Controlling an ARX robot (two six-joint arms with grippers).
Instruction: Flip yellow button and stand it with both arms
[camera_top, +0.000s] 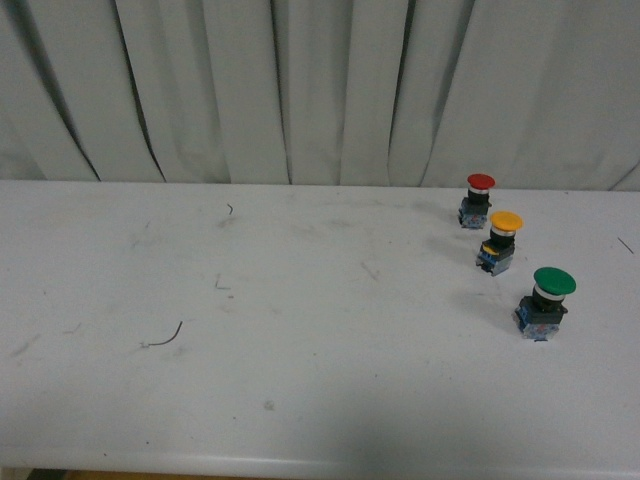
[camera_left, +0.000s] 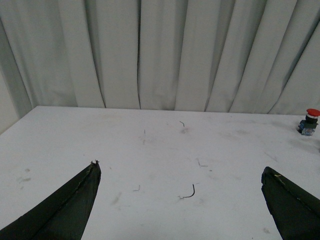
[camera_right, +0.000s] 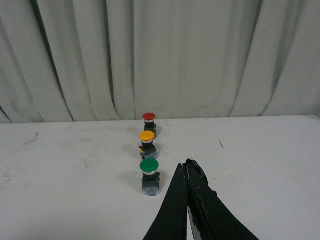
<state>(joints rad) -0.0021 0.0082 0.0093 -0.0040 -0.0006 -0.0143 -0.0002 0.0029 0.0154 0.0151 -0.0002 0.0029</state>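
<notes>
Yellow button (camera_top: 500, 243) upright btwn red button (camera_top: 477, 200) and green button (camera_top: 545, 302); left gripper (camera_left: 180, 200) fingers apart, right gripper (camera_right: 188, 170) seemingly closed, empty.

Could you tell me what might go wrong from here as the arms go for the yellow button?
1. The yellow button stands in a tight row between the red button and the green button, so a reaching gripper could easily topple a neighbour.
2. The right gripper is shut and must open before it can grasp.
3. The left gripper is open but faces bare table, so both-arm coordination starts from far off.
</notes>
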